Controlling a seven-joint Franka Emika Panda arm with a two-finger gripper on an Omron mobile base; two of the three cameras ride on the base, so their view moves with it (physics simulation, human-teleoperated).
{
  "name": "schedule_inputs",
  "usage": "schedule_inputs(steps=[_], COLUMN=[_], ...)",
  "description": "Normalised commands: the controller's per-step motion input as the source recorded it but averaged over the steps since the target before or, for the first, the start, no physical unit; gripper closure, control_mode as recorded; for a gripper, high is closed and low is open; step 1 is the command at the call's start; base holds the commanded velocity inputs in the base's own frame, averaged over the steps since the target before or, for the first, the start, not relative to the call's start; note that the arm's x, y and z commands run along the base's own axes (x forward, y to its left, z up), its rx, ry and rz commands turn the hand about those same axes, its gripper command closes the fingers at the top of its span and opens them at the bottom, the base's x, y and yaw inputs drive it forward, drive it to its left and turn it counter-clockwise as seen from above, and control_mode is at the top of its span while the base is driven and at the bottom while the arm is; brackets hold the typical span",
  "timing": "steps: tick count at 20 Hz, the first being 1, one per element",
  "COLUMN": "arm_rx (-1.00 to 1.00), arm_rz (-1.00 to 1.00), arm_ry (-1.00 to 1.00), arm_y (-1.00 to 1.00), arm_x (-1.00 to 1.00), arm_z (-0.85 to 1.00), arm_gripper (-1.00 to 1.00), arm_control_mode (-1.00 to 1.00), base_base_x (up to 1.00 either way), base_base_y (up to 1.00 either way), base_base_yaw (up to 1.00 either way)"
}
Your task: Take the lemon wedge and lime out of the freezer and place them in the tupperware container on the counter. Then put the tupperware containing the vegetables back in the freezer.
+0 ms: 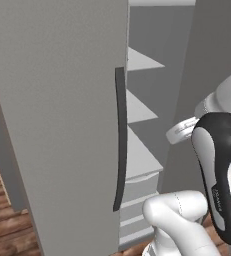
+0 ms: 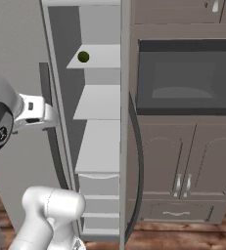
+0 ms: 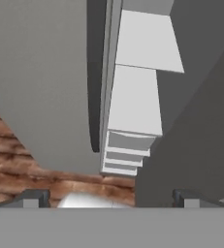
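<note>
Green lime (image 2: 83, 57) — small, round, on upper freezer (image 2: 97, 105) shelf; gripper (image 3: 111, 197) jaws wide.

Robot arm (image 1: 187, 220): glossy white rounded segments, black joint cover (image 1: 222, 165) with small grey lettering, grey ring flange, dark finger tips (image 3: 31, 197).

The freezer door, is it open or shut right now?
Open, partway. The freezer door has swung aside, baring pale shelves with a lime on the top one.
</note>
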Motion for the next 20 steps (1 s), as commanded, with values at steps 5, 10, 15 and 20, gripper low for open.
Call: schedule_inputs(steps=[5,10,15,20], arm_rx=[0.01,0.10,0.04,0.00], arm_rz=[0.00,0.00,0.00,0.02], arm_ry=[-0.03,-0.02,-0.05,-0.05], arm_y=[-0.25,-0.22,0.00,-0.06], arm_x=[0.31,0.37,0.48,0.40], arm_z=[-0.01,0.07,0.30,0.16], arm_gripper=[-1.00,-1.00,-1.00,-1.00], arm_control_mode=[-1.00,-1.00,-1.00,-1.00], base_base_x=[0.00,0.00,0.00,0.00], base_base_y=[0.00,0.00,0.00,0.00], base_base_yaw=[0.00,0.00,0.00,0.00])
